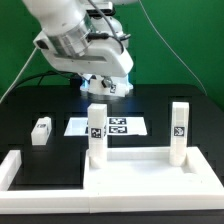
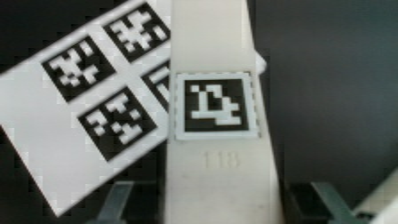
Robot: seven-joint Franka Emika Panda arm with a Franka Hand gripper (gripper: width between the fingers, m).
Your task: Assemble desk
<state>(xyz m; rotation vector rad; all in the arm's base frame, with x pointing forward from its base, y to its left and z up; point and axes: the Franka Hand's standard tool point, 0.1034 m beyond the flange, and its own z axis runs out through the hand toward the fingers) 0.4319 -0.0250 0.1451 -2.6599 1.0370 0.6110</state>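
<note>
a black worktop (image 1: 165,105) carries the white desk top (image 1: 140,170) at the front. two legs stand upright on it, one leg (image 1: 97,138) at the exterior view's left corner and another leg (image 1: 178,132) at the right. a loose leg (image 1: 41,131) lies well off to the left. the marker board (image 1: 118,127) lies flat behind. above it, the gripper (image 1: 104,87) grips a tagged leg (image 1: 112,88).

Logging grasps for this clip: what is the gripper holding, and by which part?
A leg, pinched at one end by the gripper; its tagged part sticks out free.
</note>
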